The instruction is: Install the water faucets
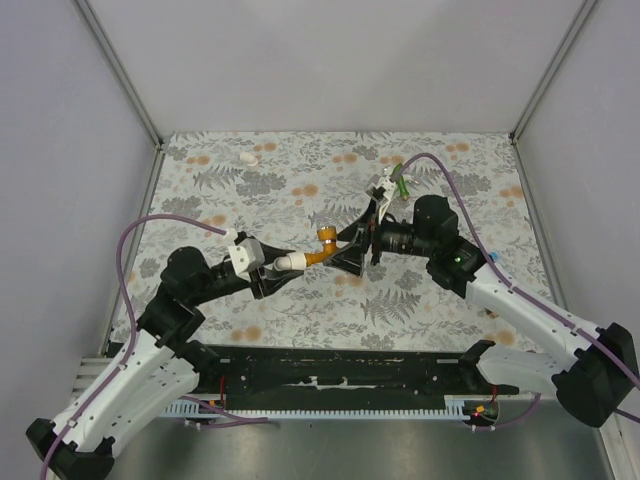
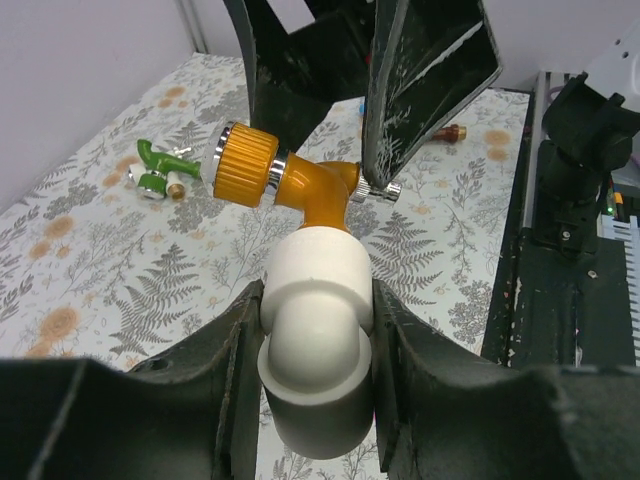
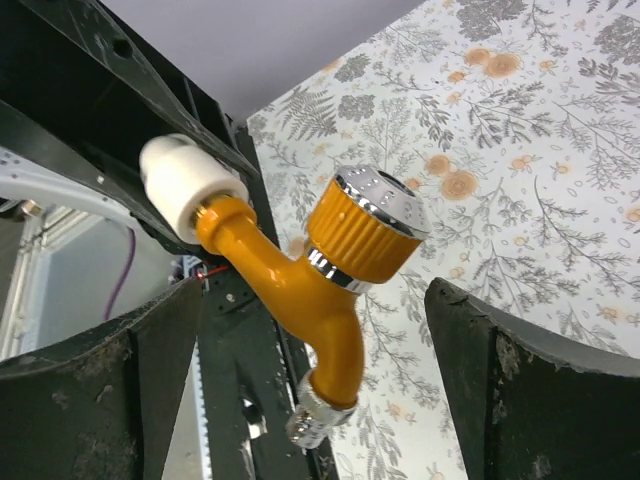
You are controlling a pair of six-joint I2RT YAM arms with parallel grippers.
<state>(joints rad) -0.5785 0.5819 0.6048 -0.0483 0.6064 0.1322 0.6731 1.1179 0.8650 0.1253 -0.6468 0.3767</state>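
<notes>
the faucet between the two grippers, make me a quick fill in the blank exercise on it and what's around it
1. The left gripper is shut on a fitting coloured ___.
2. The faucet joined to that fitting is coloured ___.
3. The right gripper, fingers spread either side of that faucet, is ___.
4. In the top view, the second faucet behind the right arm is coloured ___.
Missing: white, orange, open, green.

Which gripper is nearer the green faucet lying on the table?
Right. The right gripper sits open around the orange faucet, a short way near-left of the green faucet; the left gripper, shut on the white fitting, lies farther left, beyond the orange faucet.
</notes>
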